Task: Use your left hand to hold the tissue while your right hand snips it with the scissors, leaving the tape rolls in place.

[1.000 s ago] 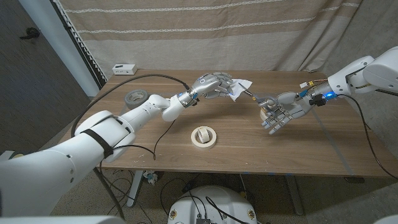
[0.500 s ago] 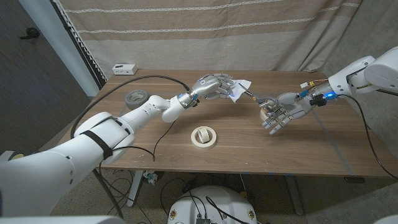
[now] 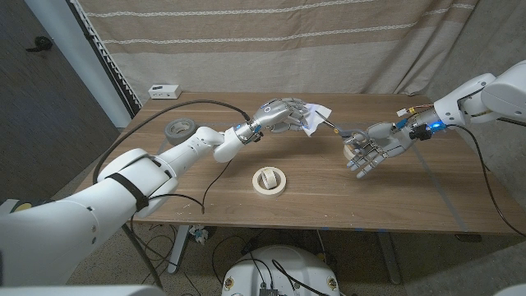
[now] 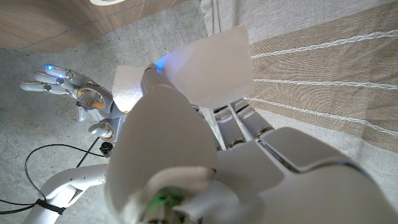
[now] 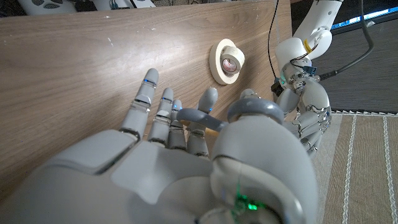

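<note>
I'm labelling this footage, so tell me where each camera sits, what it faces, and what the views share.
Head view: above the table, looking down over both arms.
Left wrist view: behind the left robot hand, facing the tissue it holds.
Right wrist view: behind the right robot hand, facing the cream tape roll.
Shared: the left robot hand appears in all three.

left hand (image 3: 282,113): raised, fingers curled | right hand (image 3: 371,148): fingers spread, grip unclear

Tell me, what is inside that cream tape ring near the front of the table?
Inside the cream tape roll a small upright piece shows in the head view. The right wrist view shows something greyish in its hole; what it is cannot be told.
</note>
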### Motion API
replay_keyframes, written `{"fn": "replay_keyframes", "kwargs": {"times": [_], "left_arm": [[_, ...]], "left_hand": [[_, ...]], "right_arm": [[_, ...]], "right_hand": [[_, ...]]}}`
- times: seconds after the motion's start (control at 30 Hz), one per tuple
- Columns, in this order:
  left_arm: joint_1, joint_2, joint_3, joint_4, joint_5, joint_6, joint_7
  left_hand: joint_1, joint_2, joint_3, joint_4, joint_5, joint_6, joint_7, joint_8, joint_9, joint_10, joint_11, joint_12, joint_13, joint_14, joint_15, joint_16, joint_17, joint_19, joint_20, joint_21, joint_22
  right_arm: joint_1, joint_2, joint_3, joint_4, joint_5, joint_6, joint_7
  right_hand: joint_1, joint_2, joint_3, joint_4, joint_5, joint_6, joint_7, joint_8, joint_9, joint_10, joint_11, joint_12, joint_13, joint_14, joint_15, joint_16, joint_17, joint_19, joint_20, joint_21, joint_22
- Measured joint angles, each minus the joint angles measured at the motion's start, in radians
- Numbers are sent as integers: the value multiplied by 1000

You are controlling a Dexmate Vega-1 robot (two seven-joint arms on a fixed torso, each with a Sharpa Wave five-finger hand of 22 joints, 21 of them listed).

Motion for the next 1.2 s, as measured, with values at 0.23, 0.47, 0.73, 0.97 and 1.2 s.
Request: {"fn": "replay_keyframes", "kwargs": {"times": [0.23,0.47,0.73,0.97,1.2], "left_arm": [[2,0,-3,1,-1,-1,0],[2,-2,-3,4,-2,-1,0],[2,-7,-4,9,-6,-1,0],[5,-9,-6,10,-8,1,0],[5,-10,-6,10,-8,3,0]], "left_hand": [[-3,3,0,0,-1,0,0,0,0,5,5,0,-4,1,1,0,0,0,0,0,0],[-3,3,0,0,-1,0,0,0,0,5,5,0,-4,2,2,0,0,0,0,0,0],[-9,2,3,3,-6,-1,0,0,0,5,5,0,-5,2,2,0,0,0,0,0,0],[-9,2,3,3,-11,-3,1,0,0,5,5,0,-5,2,2,0,-2,0,0,0,0],[-7,3,3,3,-12,-3,1,0,0,11,0,-3,-4,2,2,0,-2,0,0,0,0]], "right_arm": [[8,6,-7,0,0,-11,-3],[10,9,-9,2,4,-22,-14],[8,12,-3,0,16,-35,-42],[7,14,0,-5,21,-44,-61],[11,15,-2,-9,21,-52,-67]], "right_hand": [[-2,2,17,21,-8,37,2,-26,-56,25,-15,8,-3,12,-13,4,4,9,2,0,0],[-40,17,40,71,-20,102,7,-85,-167,93,-34,29,-4,76,-76,33,15,58,-19,17,0],[-59,10,72,102,-41,156,12,-131,-273,263,-95,97,25,224,-151,120,36,139,-100,40,3],[-59,10,82,101,-49,188,5,-149,-320,317,-109,181,86,374,-202,201,75,193,-154,64,12],[-58,10,86,97,-49,191,5,-159,-323,317,-109,230,122,383,-203,225,108,211,-172,75,16]]}}
